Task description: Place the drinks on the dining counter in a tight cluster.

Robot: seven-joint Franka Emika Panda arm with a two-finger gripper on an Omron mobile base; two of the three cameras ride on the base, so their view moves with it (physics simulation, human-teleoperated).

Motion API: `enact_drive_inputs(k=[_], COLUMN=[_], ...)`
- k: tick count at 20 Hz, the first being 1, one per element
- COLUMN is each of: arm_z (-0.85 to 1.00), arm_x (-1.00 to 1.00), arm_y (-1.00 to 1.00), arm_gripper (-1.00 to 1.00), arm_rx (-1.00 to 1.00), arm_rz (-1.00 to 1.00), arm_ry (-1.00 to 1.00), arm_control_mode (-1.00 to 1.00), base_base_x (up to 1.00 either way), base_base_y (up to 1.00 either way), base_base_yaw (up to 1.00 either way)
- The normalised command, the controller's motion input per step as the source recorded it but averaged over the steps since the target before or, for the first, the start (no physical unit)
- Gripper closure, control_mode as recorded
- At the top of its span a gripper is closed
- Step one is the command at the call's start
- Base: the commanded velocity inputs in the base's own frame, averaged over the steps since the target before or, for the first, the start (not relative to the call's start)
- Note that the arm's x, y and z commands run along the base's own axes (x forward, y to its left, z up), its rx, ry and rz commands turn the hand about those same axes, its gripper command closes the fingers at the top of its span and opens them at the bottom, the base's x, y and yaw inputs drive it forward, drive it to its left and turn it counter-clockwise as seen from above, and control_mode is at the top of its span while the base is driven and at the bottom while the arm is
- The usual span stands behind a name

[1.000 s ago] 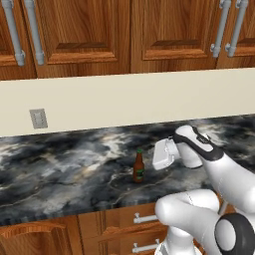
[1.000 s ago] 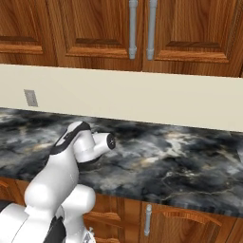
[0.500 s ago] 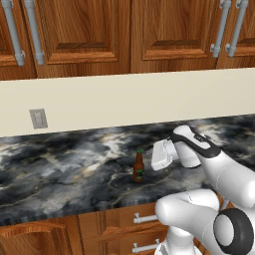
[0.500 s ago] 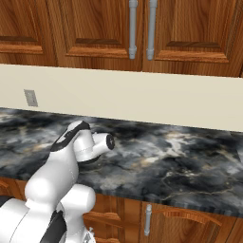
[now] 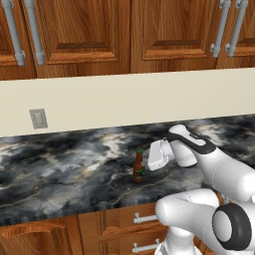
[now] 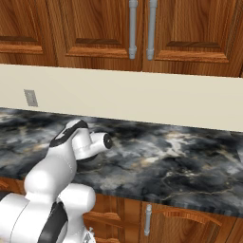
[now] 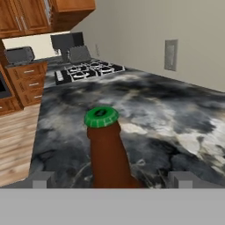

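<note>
A slim brown beer bottle [image 5: 138, 167] with a green cap stands upright on a marbled wall counter [image 5: 64, 169] under wooden cabinets. My gripper [image 5: 147, 162] is just to its right at neck height and open. In the hand view the bottle [image 7: 107, 149] rises between the two fingertips [image 7: 42, 179], its neck centred in the gap, and neither tip touches it. The dining counter is out of view.
A cream backsplash with a wall outlet [image 5: 38, 118] runs behind the counter. In the hand view a gas stove [image 7: 90, 70] and a toaster [image 7: 19, 55] lie farther along the counter, with wood floor [image 7: 15, 140] beyond the counter's edge. Drawers [image 5: 134, 219] are below.
The hand has eased a little left and down toward the beer bottle. The bottle has not moved and the jaws stay open.
</note>
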Motion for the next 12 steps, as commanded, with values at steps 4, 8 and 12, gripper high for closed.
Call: enact_drive_inputs(k=[4, 8, 12], arm_z=[-0.05, -0.06, -0.06], arm_x=[0.06, 0.05, 0.08], arm_y=[0.11, 0.10, 0.09], arm_gripper=[-1.00, -1.00, -1.00], arm_rx=[0.00, 0.00, 0.00], arm_rz=[0.00, 0.00, 0.00], arm_ry=[0.00, 0.00, 0.00], arm_control_mode=[-1.00, -1.00, -1.00], base_base_x=[0.00, 0.00, 0.00], base_base_y=[0.00, 0.00, 0.00], base_base_yaw=[0.00, 0.00, 0.00])
